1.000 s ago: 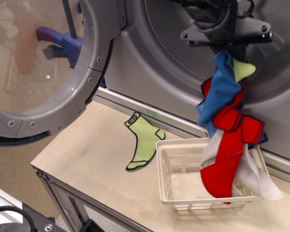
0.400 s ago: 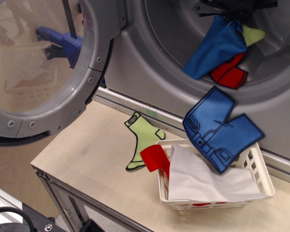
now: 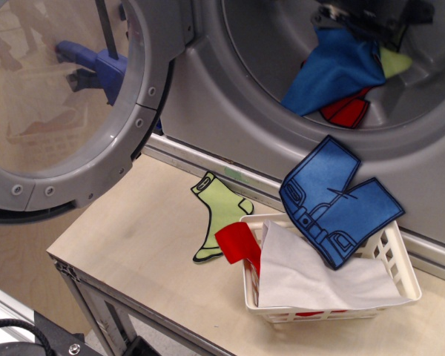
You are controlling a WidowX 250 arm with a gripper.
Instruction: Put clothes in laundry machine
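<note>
My gripper [image 3: 371,22] has gone deeper into the machine [image 3: 230,96], clamped on a bunch of blue, red and green clothes [image 3: 334,70]. The shorts [image 3: 337,202] and white cloth [image 3: 311,271] have stayed on the basket [image 3: 404,274]. One sock [image 3: 219,219] lies flat beside it.

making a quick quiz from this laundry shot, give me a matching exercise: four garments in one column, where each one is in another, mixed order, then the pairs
Column one:
1. blue shorts
2. green sock
3. white cloth
4. blue cloth bundle

Column two:
A. lying flat on the wooden table, left of the basket
B. hanging from the pincer inside the laundry machine drum mouth
C. leaning over the basket's back rim, against the machine front
D. draped across the top of the white basket

Pairs: 1-C, 2-A, 3-D, 4-B
</note>
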